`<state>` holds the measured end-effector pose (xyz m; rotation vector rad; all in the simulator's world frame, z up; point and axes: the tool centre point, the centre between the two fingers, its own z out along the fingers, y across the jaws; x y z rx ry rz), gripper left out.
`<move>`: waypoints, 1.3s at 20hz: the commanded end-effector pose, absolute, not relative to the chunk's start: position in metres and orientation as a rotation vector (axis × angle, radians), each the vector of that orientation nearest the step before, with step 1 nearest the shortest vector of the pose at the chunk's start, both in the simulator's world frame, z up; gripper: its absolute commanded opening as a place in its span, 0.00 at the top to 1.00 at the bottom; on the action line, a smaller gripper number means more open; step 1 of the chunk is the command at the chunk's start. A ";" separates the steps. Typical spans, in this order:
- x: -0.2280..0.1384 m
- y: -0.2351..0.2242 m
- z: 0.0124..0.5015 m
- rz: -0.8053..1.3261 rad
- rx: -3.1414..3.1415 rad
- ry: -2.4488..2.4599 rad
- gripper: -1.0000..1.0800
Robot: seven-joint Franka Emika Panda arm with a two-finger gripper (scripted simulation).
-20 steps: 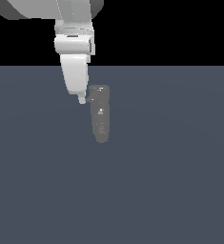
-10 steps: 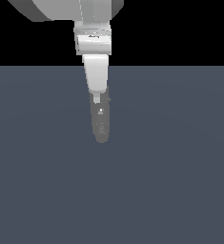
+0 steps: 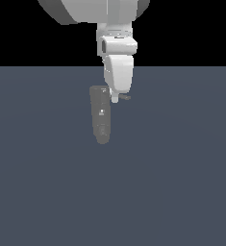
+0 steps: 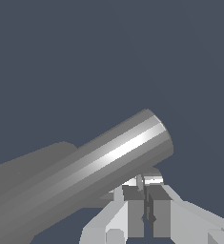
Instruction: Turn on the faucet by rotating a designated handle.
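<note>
End effector (image 3: 115,98) closed beside faucet (image 3: 100,115) handle (image 3: 125,97).

Faucet (image 4: 108,157) — smooth, glossy grey metal; gripper (image 4: 144,209) — matt, pale, plastic-looking.

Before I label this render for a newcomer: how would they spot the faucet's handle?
Find the dark grey faucet standing on the floor. At its upper end, on the exterior view's right, a thin rod juts sideways: the handle, just under the white gripper. It is far slimmer than the thick body.
</note>
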<state>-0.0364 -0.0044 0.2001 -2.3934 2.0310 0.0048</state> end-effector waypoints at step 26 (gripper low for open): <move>0.038 -0.073 0.201 0.001 -2.368 2.064 1.00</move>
